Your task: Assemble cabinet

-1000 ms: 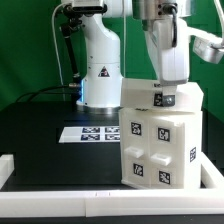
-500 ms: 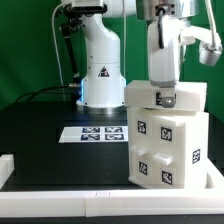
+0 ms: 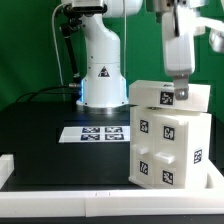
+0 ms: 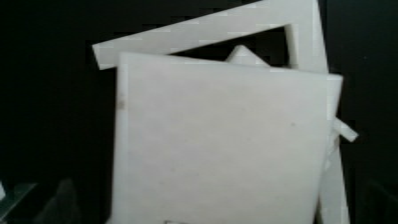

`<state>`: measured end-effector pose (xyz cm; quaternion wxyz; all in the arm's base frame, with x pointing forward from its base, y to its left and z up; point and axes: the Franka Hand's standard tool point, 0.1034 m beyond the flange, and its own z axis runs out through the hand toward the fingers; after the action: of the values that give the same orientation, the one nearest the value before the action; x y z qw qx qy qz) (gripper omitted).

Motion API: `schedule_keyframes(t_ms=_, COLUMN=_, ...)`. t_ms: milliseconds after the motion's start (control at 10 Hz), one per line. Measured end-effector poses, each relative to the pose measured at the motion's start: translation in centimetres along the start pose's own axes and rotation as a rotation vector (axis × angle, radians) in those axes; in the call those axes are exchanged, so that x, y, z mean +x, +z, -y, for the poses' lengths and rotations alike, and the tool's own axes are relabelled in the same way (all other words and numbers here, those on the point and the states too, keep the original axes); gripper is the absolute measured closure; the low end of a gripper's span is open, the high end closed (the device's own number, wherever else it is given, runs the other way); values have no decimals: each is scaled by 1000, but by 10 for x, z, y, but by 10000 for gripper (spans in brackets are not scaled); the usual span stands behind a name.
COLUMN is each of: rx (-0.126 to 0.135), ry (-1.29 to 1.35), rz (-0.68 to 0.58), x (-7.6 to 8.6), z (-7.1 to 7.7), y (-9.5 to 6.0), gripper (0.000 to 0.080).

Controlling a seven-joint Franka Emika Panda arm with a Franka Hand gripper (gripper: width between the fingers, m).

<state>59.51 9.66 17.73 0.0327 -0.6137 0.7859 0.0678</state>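
White cabinet (image 3: 165,140) lower right on black desk (image 3: 40,125); fingers (image 3: 181,88) at its top edge, spread, not pinching.

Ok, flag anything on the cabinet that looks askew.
The top panel lies crooked on the cabinet body. In the wrist view its edges run at an angle to the body beneath, and one corner of the body pokes out past it. Nothing looks damaged.

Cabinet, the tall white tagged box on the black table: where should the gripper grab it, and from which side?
Probably from above, pinching the thin top panel at its edge. The cabinet stands upright, and its body looks too broad for the gripper, which hangs right over that panel.
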Motion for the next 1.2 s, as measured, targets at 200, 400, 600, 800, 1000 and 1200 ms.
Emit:
schedule_keyframes(t_ms=200, rx=29, ry=12, rz=22, x=-3, z=5, y=-6, gripper=2)
schedule_keyframes(t_ms=400, rx=27, ry=-51, rz=20, x=-4, z=4, y=-4, gripper=2)
schedule_keyframes(t_ms=600, rx=1, ry=-191, rz=8, x=-3, z=3, y=-5, gripper=2)
schedule_keyframes(t_ms=800, rx=1, ry=-513, rz=-6, x=-9, z=10, y=-12, gripper=2)
schedule_keyframes(t_ms=1000, rx=9, ry=-778, rz=-26, x=-13, z=11, y=-12, gripper=2)
schedule_keyframes(t_ms=1200, rx=8, ry=-884, rz=-26, x=-12, z=11, y=-12, gripper=2)
